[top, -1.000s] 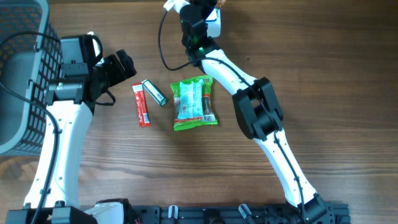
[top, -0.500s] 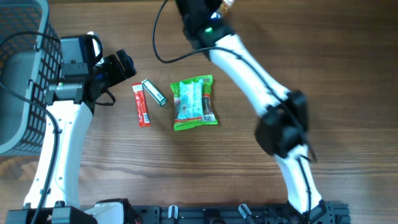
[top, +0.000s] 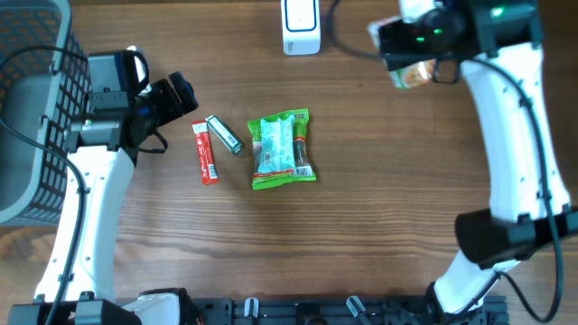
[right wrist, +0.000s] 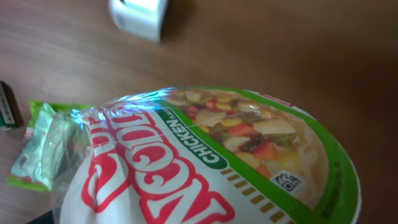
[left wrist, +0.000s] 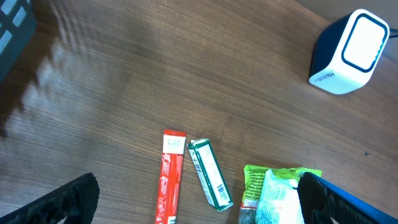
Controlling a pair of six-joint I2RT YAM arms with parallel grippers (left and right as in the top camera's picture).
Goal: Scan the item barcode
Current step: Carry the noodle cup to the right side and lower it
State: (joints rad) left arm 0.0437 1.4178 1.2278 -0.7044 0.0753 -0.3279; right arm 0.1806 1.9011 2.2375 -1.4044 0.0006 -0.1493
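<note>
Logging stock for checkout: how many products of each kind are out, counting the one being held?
Red stick packet: 1
Small green box: 1
Green snack bag: 1
Noodle cup: 1
Total: 4

We look straight down overhead at the whole table (top: 379,235); our left wrist looks obliquely down, our right wrist close up; all share the scanner (top: 300,25).

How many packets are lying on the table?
3: a red stick packet left of the middle, a small green box right beside it, and a green bag in the middle. The noodle cup is held up, so not counted. The basket may hide more.
</note>
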